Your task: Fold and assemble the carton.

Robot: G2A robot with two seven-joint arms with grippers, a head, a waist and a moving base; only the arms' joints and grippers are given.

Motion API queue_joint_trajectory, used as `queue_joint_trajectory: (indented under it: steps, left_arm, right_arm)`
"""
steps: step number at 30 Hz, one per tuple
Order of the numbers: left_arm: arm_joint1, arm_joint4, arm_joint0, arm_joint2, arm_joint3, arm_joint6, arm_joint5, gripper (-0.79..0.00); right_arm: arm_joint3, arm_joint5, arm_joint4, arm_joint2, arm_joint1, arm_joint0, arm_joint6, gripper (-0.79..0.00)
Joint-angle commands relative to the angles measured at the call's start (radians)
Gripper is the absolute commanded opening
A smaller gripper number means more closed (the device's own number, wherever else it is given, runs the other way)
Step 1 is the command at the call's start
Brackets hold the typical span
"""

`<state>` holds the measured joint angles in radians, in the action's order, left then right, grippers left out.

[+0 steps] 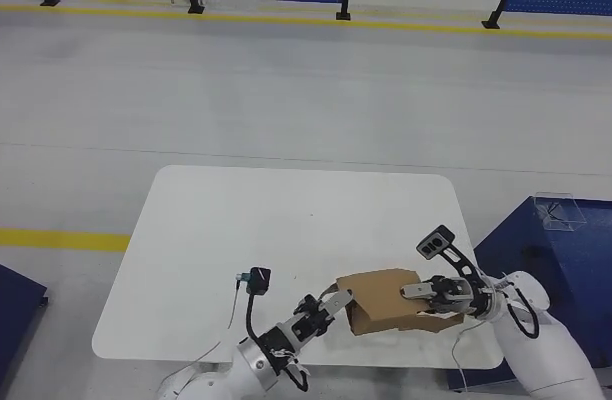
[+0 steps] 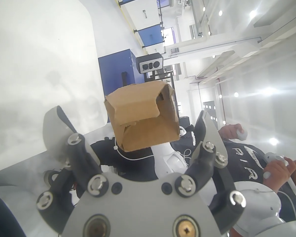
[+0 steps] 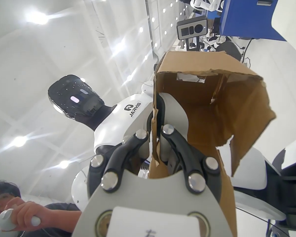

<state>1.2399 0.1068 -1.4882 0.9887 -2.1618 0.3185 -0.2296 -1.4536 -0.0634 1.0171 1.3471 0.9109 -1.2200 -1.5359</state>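
Note:
A brown cardboard carton (image 1: 391, 298) is held above the near right part of the white table (image 1: 286, 220). Its flaps are partly folded and one end is open. My right gripper (image 1: 426, 292) is at the carton's right side. In the right wrist view this gripper (image 3: 154, 127) is shut on one wall of the carton (image 3: 212, 104), whose torn open end faces the camera. My left gripper (image 1: 324, 308) is just left of the carton. In the left wrist view it (image 2: 129, 113) stands open, and the carton (image 2: 140, 117) sits ahead between its spread fingers (image 2: 61, 122) with a gap on each side.
A blue cabinet (image 1: 576, 260) stands right of the table, close to my right arm. Another blue object (image 1: 6, 310) is on the floor at the far left. The table's near edge (image 1: 186, 355) runs just under my left arm.

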Motion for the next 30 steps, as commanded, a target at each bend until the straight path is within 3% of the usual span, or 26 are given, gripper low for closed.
queue_joint_trajectory:
  steps: [1, 8, 18, 23, 28, 30]
  left_arm:
    - [0.002, 0.005, 0.009, -0.013, 0.009, 0.005, -0.018, 0.000]
    - [0.006, 0.031, 0.036, -0.044, 0.037, 0.035, -0.050, 0.000]
    - [0.012, 0.027, 0.047, -0.054, 0.050, 0.016, -0.024, 0.000]
    - [0.003, 0.011, -0.003, 0.001, -0.001, 0.001, 0.057, 0.000]
    - [-0.012, -0.032, -0.080, 0.085, -0.060, 0.015, 0.246, 0.000]
    - [-0.016, -0.056, -0.116, 0.133, -0.066, -0.021, 0.296, 0.000]
  right_arm:
    - [-0.005, 0.005, 0.008, 0.000, -0.002, -0.006, 0.000, -0.785]
    - [-0.030, 0.018, 0.017, -0.017, -0.008, -0.025, 0.000, -0.785]
    - [-0.006, 0.106, 0.086, -0.059, -0.014, -0.009, 0.000, -0.785]
    - [0.049, 0.224, 0.166, -0.084, -0.013, 0.029, 0.000, -0.785]
    - [0.084, 0.348, 0.231, -0.127, -0.012, 0.068, 0.000, -0.785]
    - [0.084, 0.348, 0.270, -0.165, -0.015, 0.072, 0.000, -0.785]
